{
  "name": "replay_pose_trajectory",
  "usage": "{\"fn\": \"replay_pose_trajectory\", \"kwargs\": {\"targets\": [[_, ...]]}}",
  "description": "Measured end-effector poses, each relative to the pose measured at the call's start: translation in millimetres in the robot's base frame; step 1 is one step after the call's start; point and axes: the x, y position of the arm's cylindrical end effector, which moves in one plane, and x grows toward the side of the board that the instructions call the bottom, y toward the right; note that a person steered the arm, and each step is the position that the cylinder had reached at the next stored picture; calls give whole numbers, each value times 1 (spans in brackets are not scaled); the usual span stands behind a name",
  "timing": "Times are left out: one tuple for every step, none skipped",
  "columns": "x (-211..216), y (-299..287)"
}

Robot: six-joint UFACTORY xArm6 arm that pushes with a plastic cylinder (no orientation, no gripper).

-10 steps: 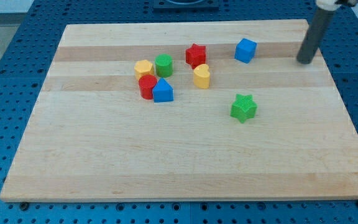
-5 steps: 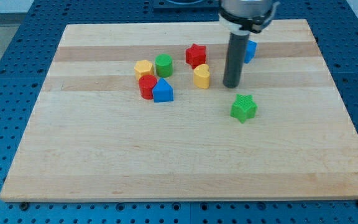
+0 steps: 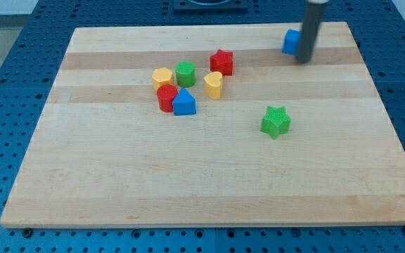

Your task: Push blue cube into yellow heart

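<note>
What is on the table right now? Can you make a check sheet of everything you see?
Surface: wooden board, flat, pale with darker stripes.
Job's things: blue cube near the view's top right edge; yellow heart mid-board, well apart from the cube, close to the red star.
Clutter: yellow block, green cylinder, red block and blue block with a peaked top bunched together at the view's left of the heart; green star alone, lower right.
Grippers: no jaws; my tip sits at the cube's right side, partly covering it.
Cables: nothing seen.
Surroundings: blue perforated base around the board.
</note>
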Motion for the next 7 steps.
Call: {"fn": "replay_pose_trajectory", "kwargs": {"targets": [[-6,30],[-13,29],[-57,14],[-54,-25],[-31,-45],[1,-57],[22,-84]]}}
